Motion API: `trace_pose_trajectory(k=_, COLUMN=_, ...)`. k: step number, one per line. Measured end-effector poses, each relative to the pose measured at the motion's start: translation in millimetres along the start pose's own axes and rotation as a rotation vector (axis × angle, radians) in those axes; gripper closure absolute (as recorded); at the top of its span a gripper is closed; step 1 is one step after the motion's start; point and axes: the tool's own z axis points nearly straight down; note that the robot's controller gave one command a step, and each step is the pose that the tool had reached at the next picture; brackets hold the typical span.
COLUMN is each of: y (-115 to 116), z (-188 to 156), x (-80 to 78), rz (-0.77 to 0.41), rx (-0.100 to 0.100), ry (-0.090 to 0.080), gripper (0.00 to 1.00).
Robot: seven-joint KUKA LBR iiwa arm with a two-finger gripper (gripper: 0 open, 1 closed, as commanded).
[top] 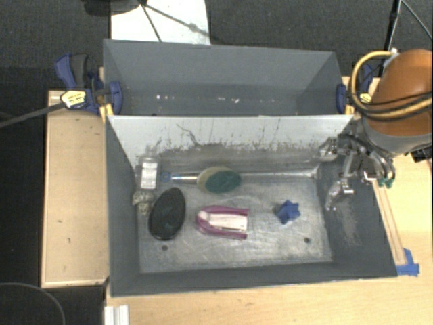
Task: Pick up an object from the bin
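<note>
The bin (223, 131) is a grey metal box with sloping walls and a scratched flat floor, and it stands on a pale desk (270, 307). Six loose things lie spread on the floor, none heaped.

Along the far edge of the floor lies a brush (218, 180) with a green oval head, its clear handle running left. At the handle's left end, in the far left corner, is a small white block (147, 173). Just near of the block, against the left wall, sits a drab scrap (141, 199), too small to tell what it is. Touching or almost touching the scrap on its right is a black oval (167, 213), lying with its long axis roughly near to far. Right of the oval, a little apart, a purple and white clip (222, 222) lies lengthwise left to right, about mid-floor. Further right, well apart from the clip, a small blue piece (287, 211) of irregular shape lies alone.

The arm (399, 107) comes in from the right, with its orange cover and yellow cables (369, 66) above the bin's far right corner. The gripper (336, 193) hangs over the right sloping wall, close to the floor's right edge. The blue piece is the nearest thing, to its left and apart from it. The gripper is beside that piece rather than over it. Whether the gripper is spread or pressed together I cannot tell, since its metal parts overlap against the grey wall.
</note>
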Motion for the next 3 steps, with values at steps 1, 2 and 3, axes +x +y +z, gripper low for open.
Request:
trace_pose_trajectory(k=1, y=32, z=118, x=-8.0, rz=0.026, rx=-0.001, ry=0.000, gripper=0.00)
trace_pose_trajectory(k=2, y=31, z=114, x=-9.2, rz=0.023, rx=0.001, ry=-0.006, gripper=1.00)
trace_pose_trajectory(k=3, y=27, z=-32, x=-14.8, rz=-0.020, rx=0.003, ry=-0.017, gripper=1.00)
